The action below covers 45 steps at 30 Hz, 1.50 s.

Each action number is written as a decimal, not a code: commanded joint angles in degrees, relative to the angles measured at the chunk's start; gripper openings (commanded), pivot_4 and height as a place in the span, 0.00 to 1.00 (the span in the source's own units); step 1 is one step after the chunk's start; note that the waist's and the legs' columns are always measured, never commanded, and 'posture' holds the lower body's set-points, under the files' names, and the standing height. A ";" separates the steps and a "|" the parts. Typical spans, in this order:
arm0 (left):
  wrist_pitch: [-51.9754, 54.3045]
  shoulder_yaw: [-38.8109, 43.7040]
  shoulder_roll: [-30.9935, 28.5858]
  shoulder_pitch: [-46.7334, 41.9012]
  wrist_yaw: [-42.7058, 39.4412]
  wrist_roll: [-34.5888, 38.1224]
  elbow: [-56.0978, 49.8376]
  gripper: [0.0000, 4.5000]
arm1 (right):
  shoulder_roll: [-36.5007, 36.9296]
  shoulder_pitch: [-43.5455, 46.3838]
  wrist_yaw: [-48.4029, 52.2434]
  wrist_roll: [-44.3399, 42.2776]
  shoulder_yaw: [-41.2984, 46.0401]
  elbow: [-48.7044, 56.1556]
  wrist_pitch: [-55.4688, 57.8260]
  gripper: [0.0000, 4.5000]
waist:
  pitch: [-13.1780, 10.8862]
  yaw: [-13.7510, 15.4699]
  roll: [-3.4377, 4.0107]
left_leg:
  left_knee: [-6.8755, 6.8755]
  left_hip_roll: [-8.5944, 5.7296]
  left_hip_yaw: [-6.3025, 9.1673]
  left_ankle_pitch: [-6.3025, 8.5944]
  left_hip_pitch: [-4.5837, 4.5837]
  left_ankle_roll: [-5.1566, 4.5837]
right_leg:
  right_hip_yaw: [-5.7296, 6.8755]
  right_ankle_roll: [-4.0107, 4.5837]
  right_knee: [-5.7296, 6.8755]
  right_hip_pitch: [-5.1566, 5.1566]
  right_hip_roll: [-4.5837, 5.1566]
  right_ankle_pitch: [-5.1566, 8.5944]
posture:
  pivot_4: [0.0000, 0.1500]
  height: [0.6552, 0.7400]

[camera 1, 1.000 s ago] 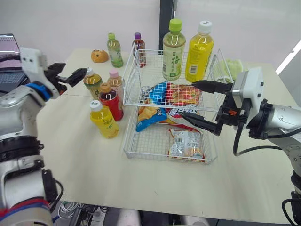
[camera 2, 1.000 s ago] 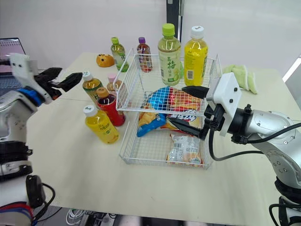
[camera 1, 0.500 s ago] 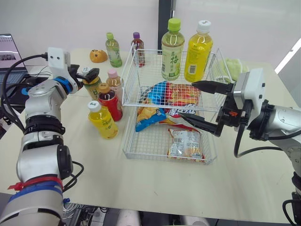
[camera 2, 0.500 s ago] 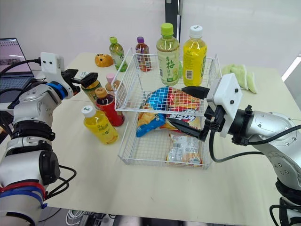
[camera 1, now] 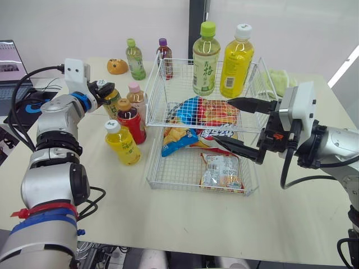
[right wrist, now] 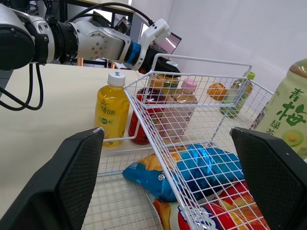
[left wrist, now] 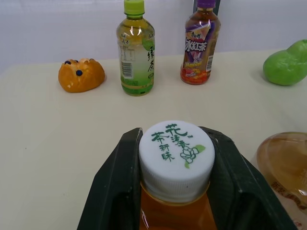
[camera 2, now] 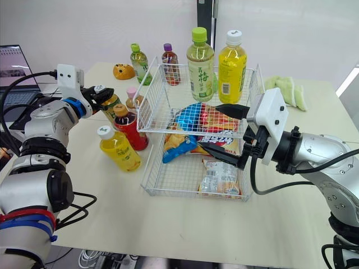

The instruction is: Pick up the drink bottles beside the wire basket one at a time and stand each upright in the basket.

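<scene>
An amber tea bottle (camera 1: 111,101) with a white printed cap (left wrist: 176,153) stands left of the two-tier wire basket (camera 1: 159,89). My left gripper (camera 1: 103,90) is shut on its neck, one finger (left wrist: 120,177) pressed to each side just under the cap. Beside it stand a pink-capped bottle (camera 1: 136,96), a red bottle (camera 1: 131,120) and a yellow bottle (camera 1: 123,143). A small green tea bottle (left wrist: 136,48) and a purple-capped one (left wrist: 201,43) stand further back. My right gripper (camera 1: 223,119) hangs open in front of the basket's upper tier, holding nothing.
A tall green bottle (camera 1: 206,59) and a tall yellow one (camera 1: 235,56) stand at the back of the upper tier. Snack bags (camera 1: 205,112) lie on the lower tier. An orange bun toy (camera 1: 119,66), a laptop (camera 1: 8,61) and a green cloth (camera 1: 277,78) sit around.
My left gripper came in from the left, reached the amber bottle's cap and closed around its neck. The right arm has stayed put.
</scene>
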<state>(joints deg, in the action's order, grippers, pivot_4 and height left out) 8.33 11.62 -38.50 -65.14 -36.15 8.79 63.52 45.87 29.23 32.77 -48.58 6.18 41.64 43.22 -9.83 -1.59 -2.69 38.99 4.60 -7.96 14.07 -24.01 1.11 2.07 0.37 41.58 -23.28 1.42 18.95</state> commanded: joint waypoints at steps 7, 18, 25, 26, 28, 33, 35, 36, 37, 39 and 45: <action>9.62 3.16 -10.73 2.54 -4.57 3.37 -21.58 0.30 | 3.55 -1.09 1.37 -5.16 7.58 1.27 0.15 1.00 | -0.08 -0.27 -0.11 | 0.00 0.06 0.04 -0.03 -0.37 0.05 | 0.00 0.01 0.00 -0.37 -0.05 -0.01 | 1.00 0.71; 31.09 -6.63 -12.02 -24.76 -21.42 5.05 -25.35 0.30 | 12.51 -2.53 8.77 -10.84 16.36 -5.63 2.00 1.00 | -0.11 2.17 -0.28 | 0.07 -0.06 0.26 0.01 -0.57 -0.04 | 0.28 -0.01 -0.43 -0.19 -0.01 -0.01 | 1.00 0.71; 33.17 -9.37 -3.50 -35.60 -26.15 5.51 -19.31 0.30 | 13.88 -4.79 8.31 -10.02 18.81 -5.72 1.46 1.00 | -0.15 1.19 -0.20 | 0.05 -0.02 0.26 0.00 -0.56 -0.03 | 0.25 -0.01 -0.35 -0.25 -0.03 -0.01 | 1.00 0.71; 33.31 -9.38 -2.52 -36.48 -26.53 5.55 -18.28 0.30 | 13.84 -5.29 8.09 -10.06 19.14 -5.42 1.46 1.00 | -0.16 1.01 -0.19 | 0.04 -0.01 0.21 0.00 -0.57 -0.03 | 0.19 -0.01 -0.36 -0.28 -0.03 -0.01 | 1.00 0.71; 32.54 -9.89 -0.83 -37.49 -27.34 5.10 -16.16 0.30 | 13.63 -6.02 7.25 -10.02 19.49 -4.85 1.32 1.00 | -0.18 0.92 -0.14 | -0.01 -0.03 0.17 0.00 -0.57 -0.03 | 0.13 -0.01 -0.38 -0.32 -0.03 -0.01 | 1.00 0.71; 29.06 -10.52 2.23 -38.44 -28.71 3.86 -12.07 0.30 | 13.26 -6.65 5.51 -10.43 19.43 -3.67 1.35 1.00 | -0.21 1.20 -0.09 | 0.02 -0.02 0.18 0.00 -0.57 -0.03 | 0.16 -0.01 -0.37 -0.31 -0.02 -0.01 | 1.00 0.71; 26.70 -10.66 2.67 -39.59 -28.91 3.10 -10.26 0.30 | 13.22 -6.82 4.63 -11.11 19.56 -3.01 1.60 1.00 | -0.21 1.13 -0.08 | 0.05 -0.03 0.16 0.00 -0.56 -0.03 | 0.13 -0.01 -0.34 -0.30 -0.02 -0.01 | 1.00 0.71; 25.93 -10.57 2.86 -40.10 -28.68 2.85 -9.37 0.30 | 13.23 -6.94 4.25 -11.42 19.66 -2.75 1.70 1.00 | -0.21 1.11 -0.08 | 0.05 -0.02 0.17 0.00 -0.56 -0.03 | 0.13 -0.01 -0.33 -0.30 -0.03 -0.01 | 1.00 0.71; 25.52 -10.64 3.16 -40.28 -28.88 2.67 -8.71 0.30 | 13.24 -7.12 3.86 -11.70 19.75 -2.48 1.78 1.00 | -0.21 1.07 -0.08 | 0.05 -0.03 0.17 0.00 -0.55 -0.03 | 0.14 -0.01 -0.32 -0.30 -0.03 -0.01 | 1.00 0.71; 25.36 -10.88 4.03 -39.49 -29.11 2.43 -8.15 0.30 | 13.26 -7.35 3.25 -12.00 19.79 -2.23 1.77 1.00 | -0.21 1.03 -0.07 | 0.04 -0.02 0.17 0.00 -0.55 -0.03 | 0.13 -0.01 -0.32 -0.31 -0.03 -0.01 | 1.00 0.71; 22.85 -11.14 7.52 -35.67 -27.07 0.89 -6.90 0.30 | 13.31 -6.77 2.39 -11.98 19.24 -2.66 1.24 1.00 | -0.21 1.07 -0.07 | 0.04 -0.03 0.17 0.00 -0.56 -0.03 | 0.14 -0.01 -0.32 -0.31 -0.03 -0.01 | 1.00 0.71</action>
<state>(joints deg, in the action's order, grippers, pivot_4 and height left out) 33.61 -0.01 -31.13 -99.51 -64.21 9.83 57.42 58.77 21.46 35.81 -60.23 23.66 38.25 45.45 -10.04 -0.52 -2.76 39.04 4.58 -7.79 14.07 -24.57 1.08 2.21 0.36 41.26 -23.59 1.38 18.94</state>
